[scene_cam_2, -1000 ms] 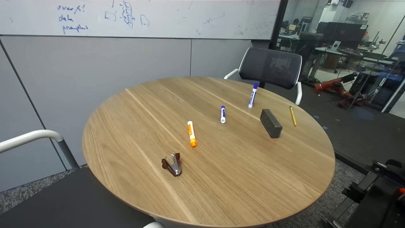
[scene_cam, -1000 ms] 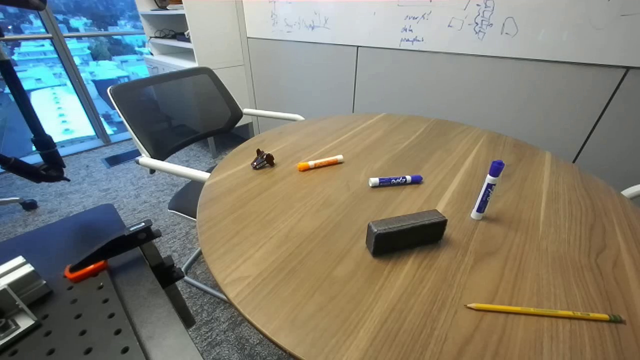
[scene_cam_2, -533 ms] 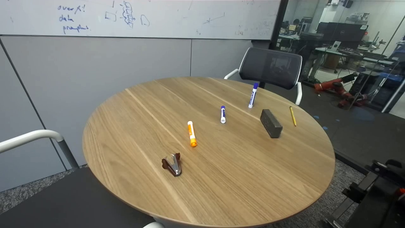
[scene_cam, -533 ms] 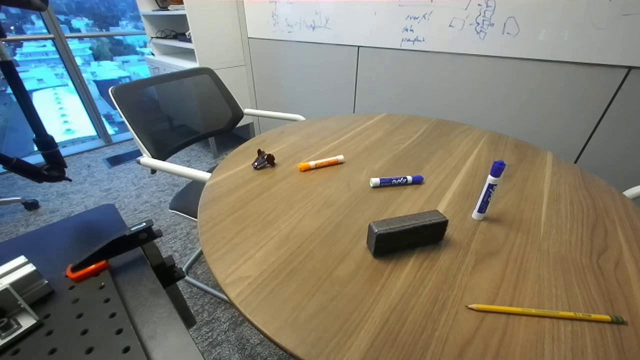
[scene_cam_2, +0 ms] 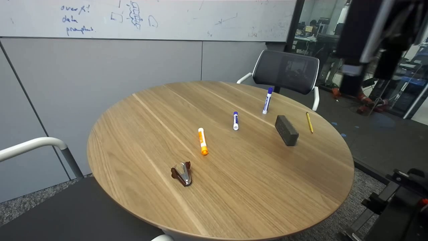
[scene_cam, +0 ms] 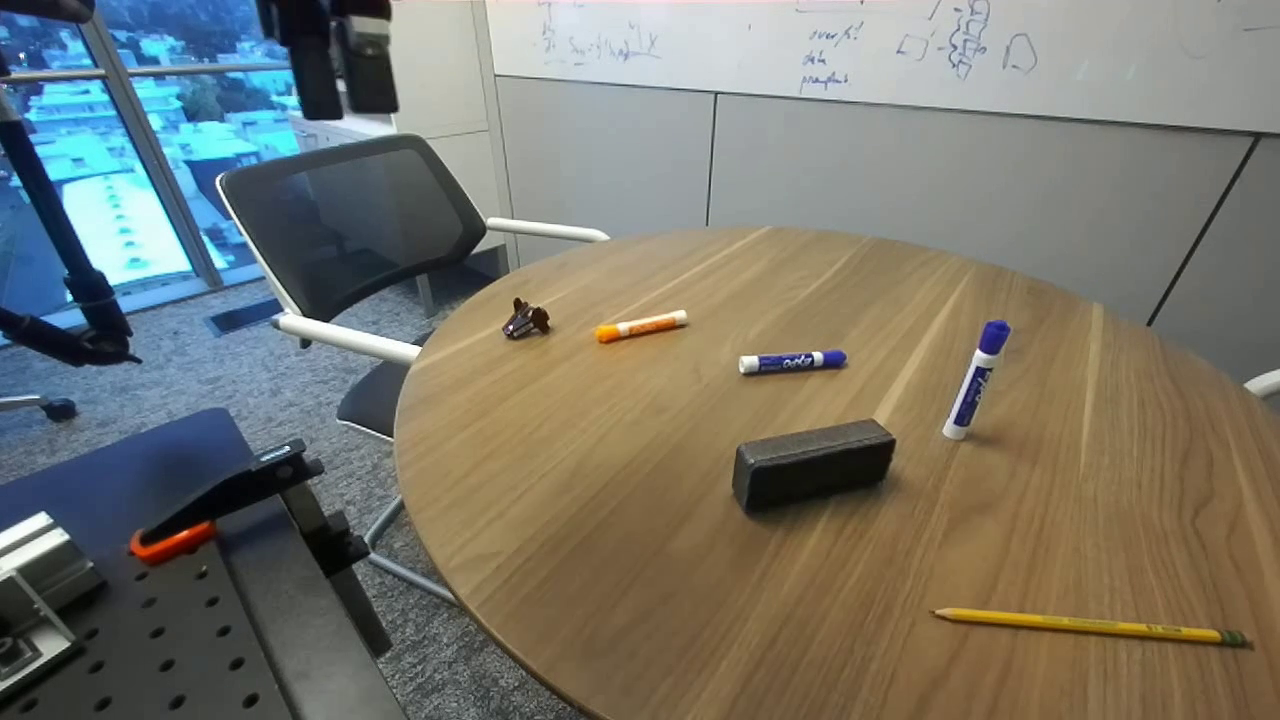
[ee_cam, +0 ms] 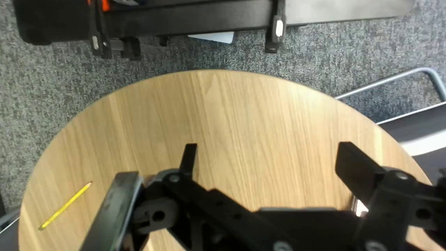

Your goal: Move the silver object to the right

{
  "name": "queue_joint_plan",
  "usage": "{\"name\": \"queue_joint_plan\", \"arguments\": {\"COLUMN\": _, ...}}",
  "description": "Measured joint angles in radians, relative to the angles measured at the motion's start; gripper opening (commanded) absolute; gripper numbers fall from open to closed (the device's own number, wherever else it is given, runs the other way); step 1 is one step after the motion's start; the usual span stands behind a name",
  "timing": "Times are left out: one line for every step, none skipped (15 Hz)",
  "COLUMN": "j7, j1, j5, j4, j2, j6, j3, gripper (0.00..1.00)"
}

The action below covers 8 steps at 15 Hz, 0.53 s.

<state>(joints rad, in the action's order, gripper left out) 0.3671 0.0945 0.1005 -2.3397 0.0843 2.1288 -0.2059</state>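
In an exterior view, the staple remover (scene_cam_2: 185, 177) lay at near left on the tabletop (scene_cam_2: 257, 187), the orange marker (scene_cam_2: 203, 142) beyond it; my gripper (ee_cam: 267, 151) hung spread, well apart.

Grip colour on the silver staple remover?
Dark brown; the staple remover shows best in an exterior view.

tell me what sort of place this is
Probably a meeting room in an office: a wide white writing board carries blue handwriting and sketches, and a white-armed black mesh chair stands beside a round brown wooden table.
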Motion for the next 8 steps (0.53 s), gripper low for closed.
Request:
{"name": "queue_joint_plan", "arguments": {"j7": 0.015, "j1": 0.006, "j5": -0.012, "j4": 0.054, "j2": -0.06, "j6": 0.01, "j3": 0.0, "gripper": 1.0}}
{"name": "queue_joint_plan", "arguments": {"j7": 0.032, "j1": 0.013, "j5": -0.019, "j4": 0.109, "j2": -0.121, "j6": 0.018, "j3": 0.0, "gripper": 1.0}}
{"name": "queue_joint_plan", "arguments": {"j7": 0.052, "j1": 0.023, "j5": -0.02, "j4": 0.167, "j2": -0.186, "j6": 0.024, "j3": 0.0, "gripper": 1.0}}
{"name": "queue_joint_plan", "arguments": {"j7": 0.068, "j1": 0.035, "j5": -0.02, "j4": 0.219, "j2": -0.245, "j6": 0.035, "j3": 0.001, "gripper": 1.0}}
{"name": "queue_joint_plan", "arguments": {"j7": 0.087, "j1": 0.05, "j5": -0.018, "j4": 0.272, "j2": -0.306, "j6": 0.05, "j3": 0.002, "gripper": 1.0}}
{"name": "queue_joint_plan", "arguments": {"j7": 0.108, "j1": 0.069, "j5": -0.012, "j4": 0.325, "j2": -0.367, "j6": 0.066, "j3": 0.007, "gripper": 1.0}}
{"name": "queue_joint_plan", "arguments": {"j7": 0.129, "j1": 0.091, "j5": -0.005, "j4": 0.378, "j2": -0.427, "j6": 0.08, "j3": 0.014, "gripper": 1.0}}
{"name": "queue_joint_plan", "arguments": {"j7": 0.149, "j1": 0.116, "j5": 0.003, "j4": 0.428, "j2": -0.483, "j6": 0.092, "j3": 0.024, "gripper": 1.0}}
